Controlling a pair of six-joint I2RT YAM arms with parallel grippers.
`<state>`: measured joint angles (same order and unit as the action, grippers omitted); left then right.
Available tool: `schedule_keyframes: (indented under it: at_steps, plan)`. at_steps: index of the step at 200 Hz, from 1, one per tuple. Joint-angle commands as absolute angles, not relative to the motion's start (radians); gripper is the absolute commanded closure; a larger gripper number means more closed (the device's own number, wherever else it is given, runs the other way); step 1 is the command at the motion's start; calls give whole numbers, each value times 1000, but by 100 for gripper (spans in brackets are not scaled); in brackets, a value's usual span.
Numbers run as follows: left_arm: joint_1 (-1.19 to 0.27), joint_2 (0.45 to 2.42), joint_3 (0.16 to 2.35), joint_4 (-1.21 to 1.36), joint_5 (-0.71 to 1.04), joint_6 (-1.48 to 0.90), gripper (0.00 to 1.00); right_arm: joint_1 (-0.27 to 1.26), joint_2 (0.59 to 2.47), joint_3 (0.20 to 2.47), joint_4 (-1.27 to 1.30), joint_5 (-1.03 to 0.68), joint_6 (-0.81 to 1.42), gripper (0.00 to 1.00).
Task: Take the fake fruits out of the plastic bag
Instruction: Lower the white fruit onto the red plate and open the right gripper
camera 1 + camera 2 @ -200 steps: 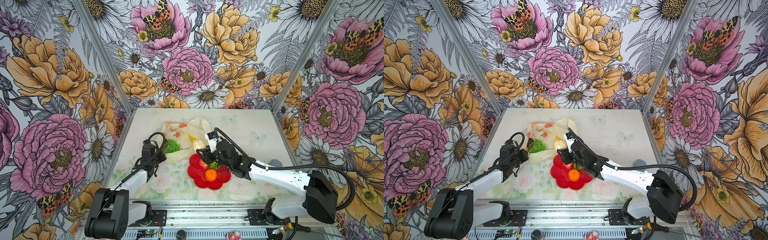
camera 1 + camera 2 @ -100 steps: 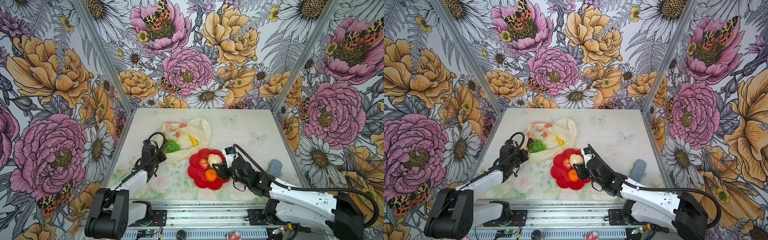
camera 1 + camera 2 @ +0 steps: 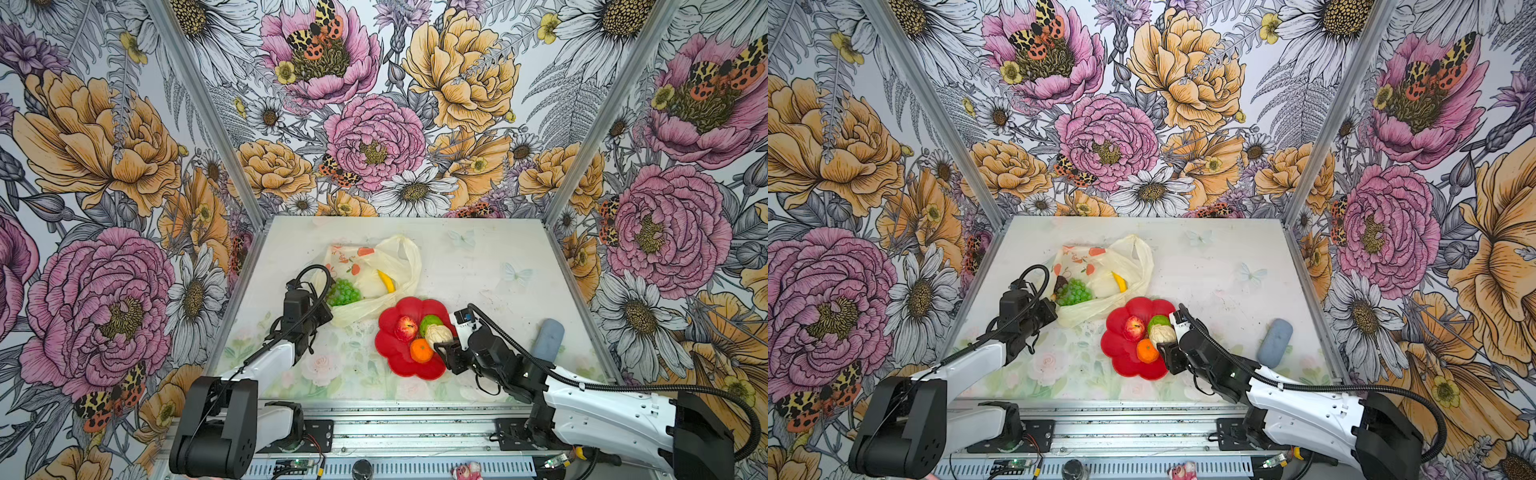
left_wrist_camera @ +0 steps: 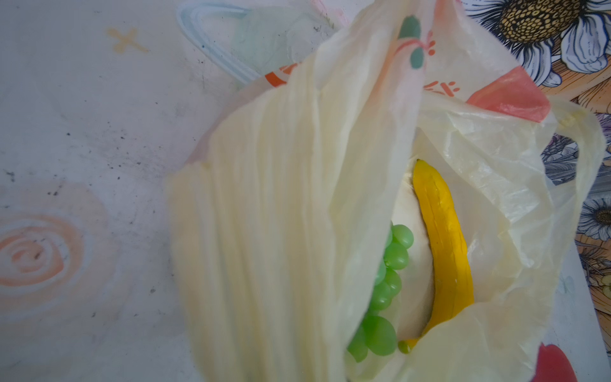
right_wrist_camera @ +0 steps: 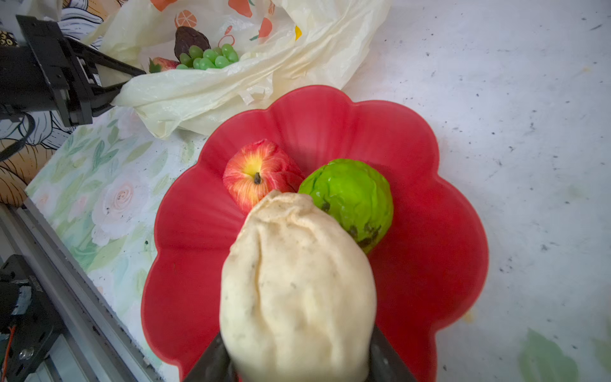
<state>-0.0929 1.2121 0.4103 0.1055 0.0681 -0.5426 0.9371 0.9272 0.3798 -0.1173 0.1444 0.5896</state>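
Right wrist view: down-tilted right tool (image 5: 299, 362) pinches cream piece (image 5: 297, 281); left tool (image 5: 130, 79) clamps bag (image 5: 205, 96)

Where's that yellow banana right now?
In both top views the banana lies inside the plastic bag, left of centre, right of the green grapes and behind the red plate.

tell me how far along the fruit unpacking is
Done: the red apple, green round fruit and orange sit on the red plate. In hand: the right hand grips the cream piece over the plate, not yet released, while the left hand pinches the plastic bag by its edge. Left: the grape bunch, banana, strawberry and dark plum lie inside the bag.
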Motion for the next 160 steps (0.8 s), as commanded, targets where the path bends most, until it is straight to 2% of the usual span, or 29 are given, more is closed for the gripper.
schedule_keyframes:
  at_steps: [1,88,160]
  plan:
    - [-85,1202,398,132,60,-521,89,943,929,373,-101,170,561,51]
    - [-87,1204,400,132,59,-522,89,945,998,351,-65,155,558,48]
    - [-89,1207,404,132,59,-520,89,944,1018,357,-61,158,558,33]
